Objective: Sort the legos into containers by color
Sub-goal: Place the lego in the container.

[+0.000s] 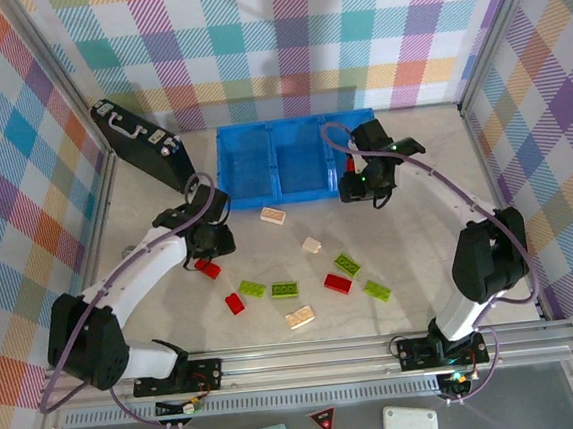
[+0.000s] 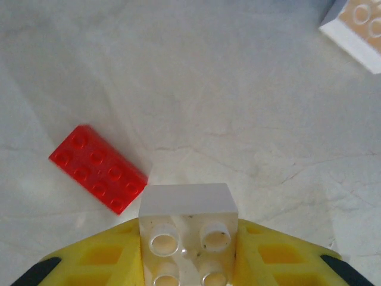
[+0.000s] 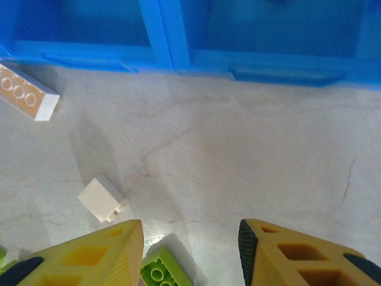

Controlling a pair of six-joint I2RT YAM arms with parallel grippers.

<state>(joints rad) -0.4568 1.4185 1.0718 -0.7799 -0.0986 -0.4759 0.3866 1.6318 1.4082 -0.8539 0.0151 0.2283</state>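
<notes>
My left gripper [image 2: 188, 238] is shut on a small cream-white lego [image 2: 188, 223], held well above the table with its studded top facing the camera. In the top view this gripper [image 1: 212, 243] hangs left of centre, right by a red lego [image 1: 208, 269] [image 2: 98, 168]. My right gripper [image 1: 364, 184] [image 3: 190, 241] is open and holds nothing, just in front of the blue bin's [image 1: 274, 190] [image 3: 178, 56] right container. Below it lie a small white lego [image 3: 102, 198] and a green lego [image 3: 164, 271]. Red, green and cream legos lie scattered mid-table, such as a green one [image 1: 284, 290].
A black briefcase [image 1: 140, 142] lies at the back left, beside the bin. A longer white lego [image 1: 273, 215] [image 3: 27, 92] sits just in front of the bin. Plaid walls close in the table on three sides.
</notes>
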